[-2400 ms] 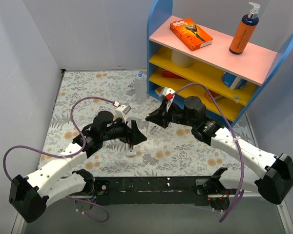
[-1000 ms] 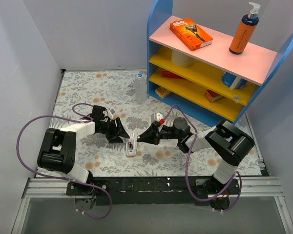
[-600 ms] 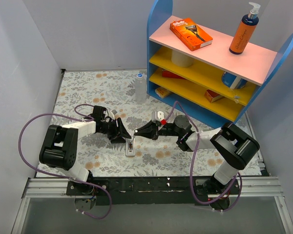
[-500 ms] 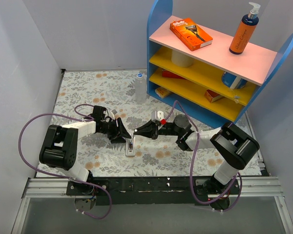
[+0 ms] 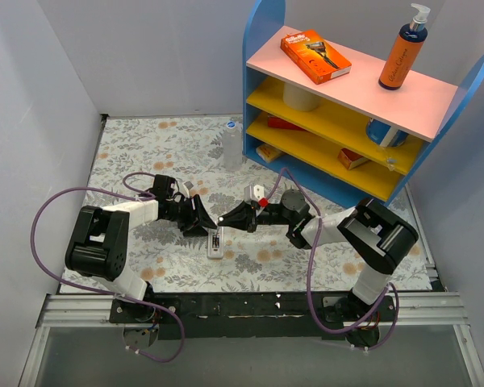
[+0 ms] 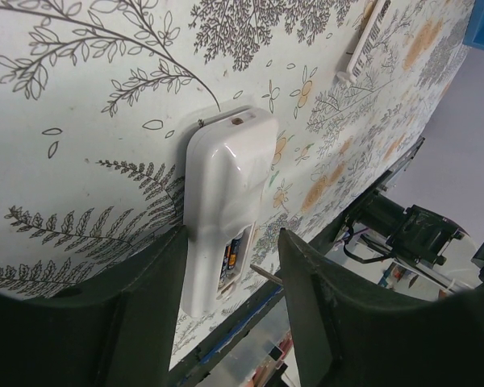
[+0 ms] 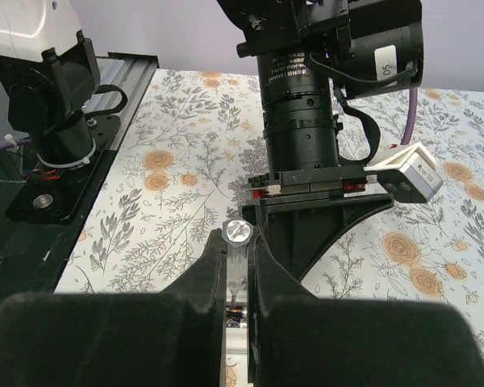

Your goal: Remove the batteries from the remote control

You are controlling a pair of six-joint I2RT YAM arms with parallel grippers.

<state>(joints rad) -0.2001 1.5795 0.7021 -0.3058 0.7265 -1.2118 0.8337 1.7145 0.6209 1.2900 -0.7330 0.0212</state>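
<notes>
- Left arm is folded low over the floral table (image 5: 129, 153), forearm pointing right. The left gripper (image 6: 232, 232) is down at the mat with its jaws spread.
- The remote control (image 5: 215, 243) lies flat on the table, its near end between those jaws. It touches one finger (image 6: 145, 306) and stands just clear of the other.
- Right arm is bent back at the elbow, wrist reaching left. The right gripper (image 7: 237, 242) is clamped on a slim screwdriver, held upright directly over the remote.
- The two grippers' tips are nearly touching above the remote.
- Versus 2.4 s ago: both arms have folded in from a stretched reach, and the right gripper has come down to the remote.
- Versus 0.5 s ago: the right elbow has drawn in slightly. The remote and left gripper are unmoved.
</notes>
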